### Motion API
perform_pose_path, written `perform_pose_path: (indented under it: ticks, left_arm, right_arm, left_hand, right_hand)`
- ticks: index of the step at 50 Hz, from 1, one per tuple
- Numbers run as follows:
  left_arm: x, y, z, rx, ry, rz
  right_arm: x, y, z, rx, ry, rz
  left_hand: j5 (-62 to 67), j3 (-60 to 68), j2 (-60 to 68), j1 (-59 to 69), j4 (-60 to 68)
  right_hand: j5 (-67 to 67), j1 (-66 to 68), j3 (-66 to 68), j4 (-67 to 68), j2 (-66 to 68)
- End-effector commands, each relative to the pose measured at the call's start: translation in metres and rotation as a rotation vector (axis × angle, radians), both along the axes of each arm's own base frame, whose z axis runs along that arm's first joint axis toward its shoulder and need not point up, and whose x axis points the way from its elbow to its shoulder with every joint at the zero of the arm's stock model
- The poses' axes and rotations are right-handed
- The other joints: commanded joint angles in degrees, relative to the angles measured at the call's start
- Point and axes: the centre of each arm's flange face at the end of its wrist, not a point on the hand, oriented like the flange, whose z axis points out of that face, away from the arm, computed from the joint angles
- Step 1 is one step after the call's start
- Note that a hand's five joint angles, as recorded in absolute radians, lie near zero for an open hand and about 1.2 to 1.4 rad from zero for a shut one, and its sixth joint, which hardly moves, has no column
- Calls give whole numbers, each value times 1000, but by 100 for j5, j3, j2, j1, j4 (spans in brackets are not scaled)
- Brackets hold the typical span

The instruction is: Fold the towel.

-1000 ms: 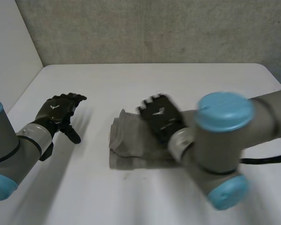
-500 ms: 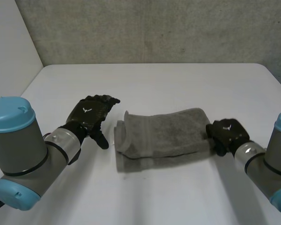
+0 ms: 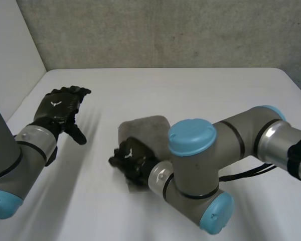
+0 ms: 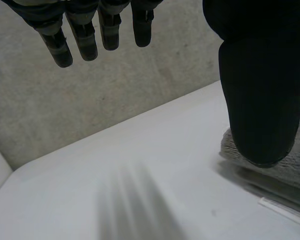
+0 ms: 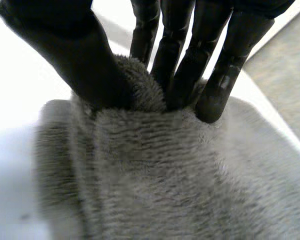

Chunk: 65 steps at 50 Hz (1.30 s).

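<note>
While right hand (image 3: 130, 158) pinches a fold of fuzzy grey towel (image 3: 145, 126), left hand (image 3: 57, 111) relaxed and uncurled, smooth white table (image 3: 190, 90)

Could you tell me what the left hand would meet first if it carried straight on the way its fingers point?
Probably nothing nearby: the left hand points over the table toward the grey wall behind, and the towel lies off to its thumb side. Depth is uncertain.

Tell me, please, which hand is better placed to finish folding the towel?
Right, I'd say. The right hand pinches a bunch of the towel between fingers and thumb, so it could simply lay it down. The left hand hangs open over the table, off the towel.
</note>
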Motion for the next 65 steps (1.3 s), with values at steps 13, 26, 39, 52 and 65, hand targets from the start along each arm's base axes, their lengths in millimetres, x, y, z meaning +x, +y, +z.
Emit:
perform_pose_path:
  ticks: [13,26,39,52,65]
  left_arm:
    - [-62,6,0,51,107,-158]
    - [-93,18,-47,248,41,-187]
    - [-122,1,-4,134,180,-218]
    - [-131,-13,-43,212,131,-184]
    - [-93,19,-82,401,-43,-47]
  right_arm:
    - [-84,-80,65,334,-368,-500]
    - [-81,-94,22,481,-231,-569]
    - [-91,-103,15,468,-246,-601]
    - [-89,-107,11,443,-266,-596]
    - [-82,-115,12,428,-267,-578]
  left_hand:
    - [259,444,437,420,447]
    - [226,410,403,387,414]
    - [377,561,554,537,564]
    - [747,932,925,908,935]
    - [512,696,689,673,700]
  right_hand:
    - [-4409,-4376,-4535,-4560,-4377]
    - [-4409,-4376,-4535,-4560,-4377]
    - [-4409,-4376,-4535,-4560,-4377]
    - [-4409,-4376,-4535,-4560,-4377]
    - [-4409,-4376,-4535,-4560,-4377]
